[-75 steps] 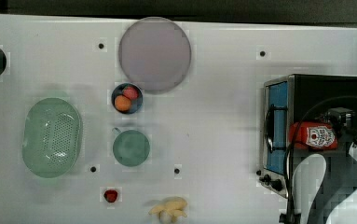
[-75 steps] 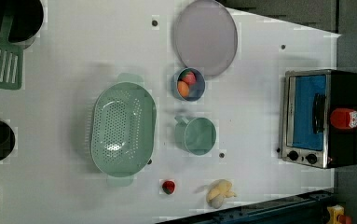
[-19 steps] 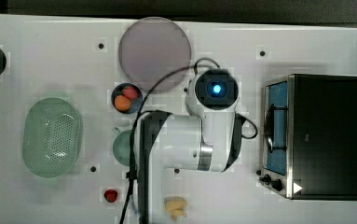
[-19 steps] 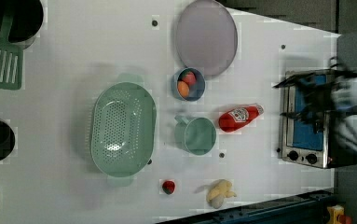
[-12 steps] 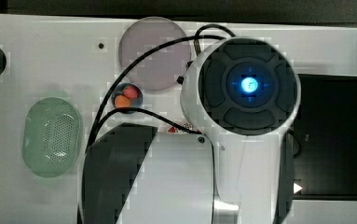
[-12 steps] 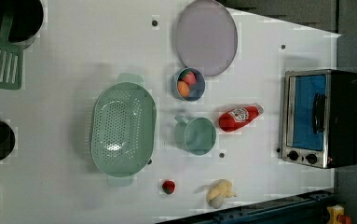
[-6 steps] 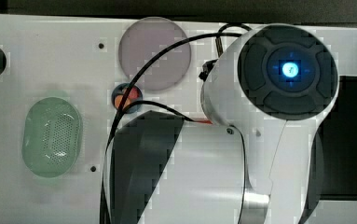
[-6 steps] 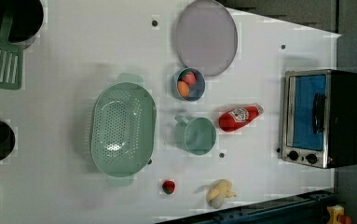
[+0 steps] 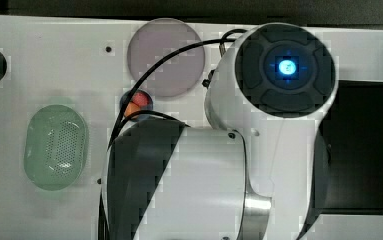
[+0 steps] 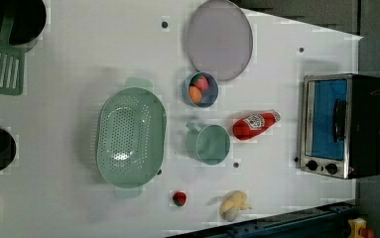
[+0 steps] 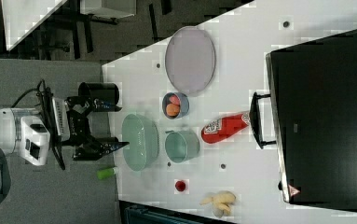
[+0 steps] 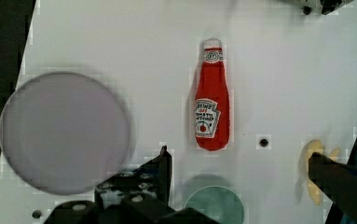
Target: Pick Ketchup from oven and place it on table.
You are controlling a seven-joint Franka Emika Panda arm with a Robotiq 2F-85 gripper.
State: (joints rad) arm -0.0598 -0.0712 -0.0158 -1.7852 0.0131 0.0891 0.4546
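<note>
The ketchup (image 10: pixel 253 125) lies on its side on the table (image 10: pixel 78 59), cap toward the oven (image 10: pixel 341 126), in the strip of bare white surface between the oven's glass door and the teal cup (image 10: pixel 210 144). In the left view it is just beside the cup and a little apart from the oven front, touching neither. The blue bowl (image 10: pixel 201 89) of fruit sits near it toward the left view's top, with the grey plate (image 10: pixel 220 39) beyond; a dark table hole lies close to the bottle's base.

The gripper (image 11: pixel 102 125) hangs well clear of the bottle, its fingers spread wide and holding nothing. In the right view it sits off the table's edge, at the right view's left, past the green colander (image 11: pixel 140 141).

Open surface runs along the table toward the left view's top left. The strawberry (image 10: pixel 179 198) and banana (image 10: pixel 233 204) lie near the table's edge at the left view's bottom. In the top view the arm (image 9: pixel 284 70) covers the middle of the table.
</note>
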